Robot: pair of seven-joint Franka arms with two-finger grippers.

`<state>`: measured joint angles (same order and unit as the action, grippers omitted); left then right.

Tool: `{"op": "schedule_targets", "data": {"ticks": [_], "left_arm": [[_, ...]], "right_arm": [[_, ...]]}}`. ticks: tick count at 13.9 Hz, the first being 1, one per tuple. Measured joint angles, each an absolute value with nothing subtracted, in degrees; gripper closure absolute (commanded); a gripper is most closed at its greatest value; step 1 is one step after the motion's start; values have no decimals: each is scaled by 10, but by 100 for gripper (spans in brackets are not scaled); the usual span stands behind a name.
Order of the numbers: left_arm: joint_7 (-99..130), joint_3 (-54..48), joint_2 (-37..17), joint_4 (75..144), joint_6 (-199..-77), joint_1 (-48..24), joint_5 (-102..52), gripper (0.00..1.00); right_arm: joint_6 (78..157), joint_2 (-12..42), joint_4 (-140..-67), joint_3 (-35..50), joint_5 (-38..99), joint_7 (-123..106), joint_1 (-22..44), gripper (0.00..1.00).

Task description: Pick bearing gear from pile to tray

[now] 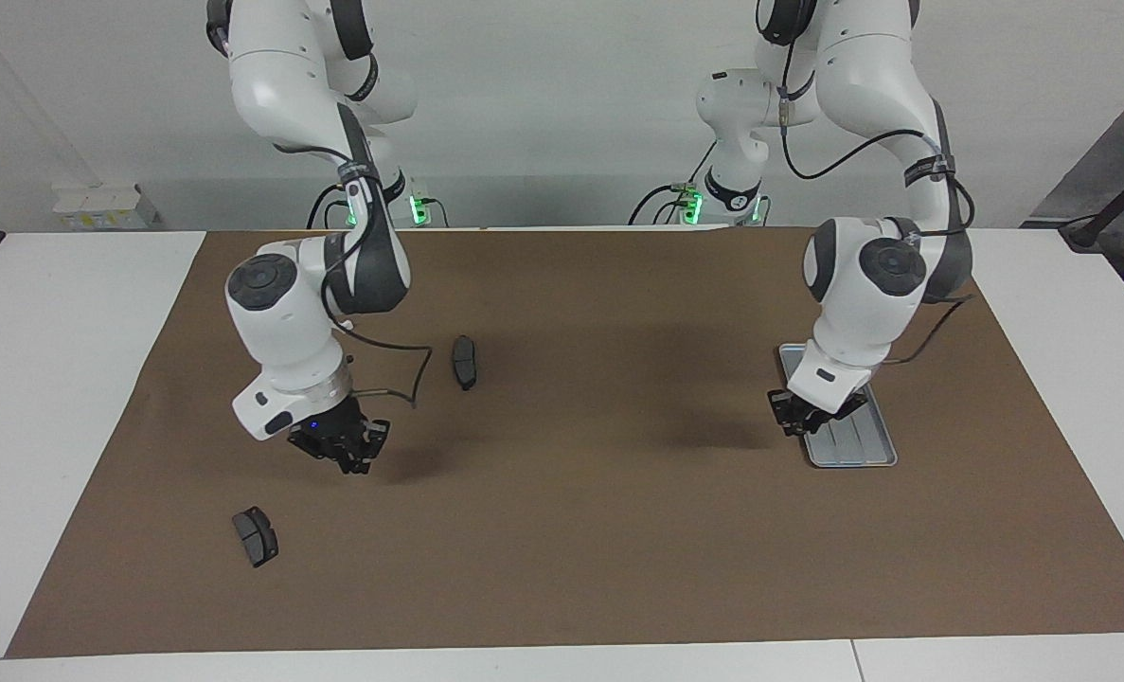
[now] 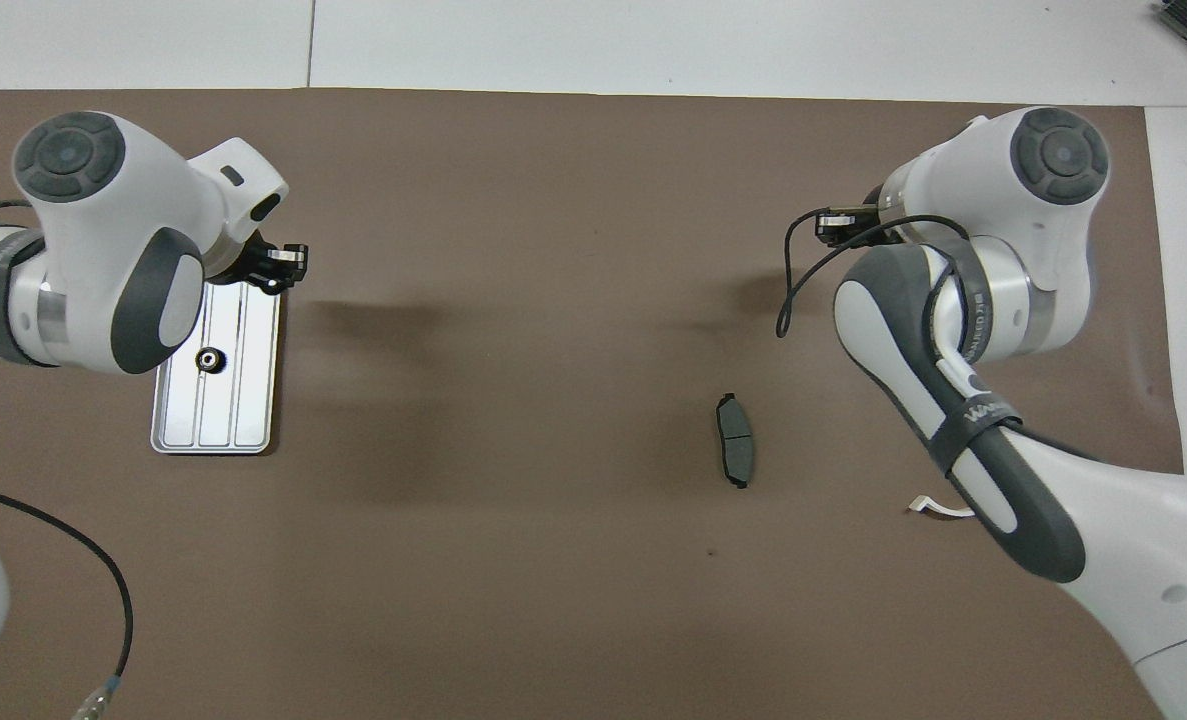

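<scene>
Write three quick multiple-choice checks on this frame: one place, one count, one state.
1. The left gripper is over:
A. the tray's end farther from the robots
B. the tray's end nearer to the robots
C. no part of the tray

2. How many dark grey brake pads does the facing view show?
A. one
B. two
C. four

3. The right gripper is:
A. partly closed, up in the air
B. open, resting in the tray
C. clamped on the tray

Key:
1. A: both views put it above the tray's farther end.
2. B: one pad lies mid-table, and one lies farther from the robots, toward the right arm's end.
3. A: its fingertips are apart, and it casts a shadow on the table below it.
</scene>
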<state>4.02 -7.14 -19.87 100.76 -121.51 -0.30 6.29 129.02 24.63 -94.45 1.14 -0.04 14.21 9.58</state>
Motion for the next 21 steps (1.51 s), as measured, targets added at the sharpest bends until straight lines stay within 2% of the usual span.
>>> {"op": "schedule_targets", "data": {"ticks": [6, 7, 9, 10, 12, 13, 15, 17, 18, 21], "left_arm": [[-96, -71, -158, 1137, -1252, 66, 62, 96], [-98, -72, -151, 1155, -1255, 66, 62, 90], [-99, -73, -136, 1178, -1258, 66, 62, 45], [-100, -74, -130, 1188, -1257, 66, 62, 30], [-101, -75, -124, 1201, -1257, 65, 62, 0], [-101, -76, -124, 1201, -1258, 65, 62, 0], [-102, -77, -122, 1196, -1262, 65, 62, 0], [-102, -81, -121, 1174, -1263, 64, 62, 0], [-101, -84, -120, 1160, -1264, 62, 62, 0], [-40, -87, -120, 1133, -1272, 30, 59, 0]], "right_arm": [[1287, 257, -936, 13, -46, 307, 263, 100], [1287, 269, -930, 13, -53, 330, 285, 100], [1287, 297, -911, 14, -62, 360, 319, 100], [1288, 307, -905, 14, -62, 367, 331, 97], [1288, 320, -902, 14, -62, 378, 352, 80], [1288, 323, -903, 14, -62, 380, 358, 71], [1288, 327, -905, 14, -63, 380, 361, 48], [1288, 328, -908, 13, -63, 380, 360, 8], [1289, 328, -908, 12, -63, 381, 360, 0], [1293, 321, -905, 9, -63, 391, 347, 0]]}}
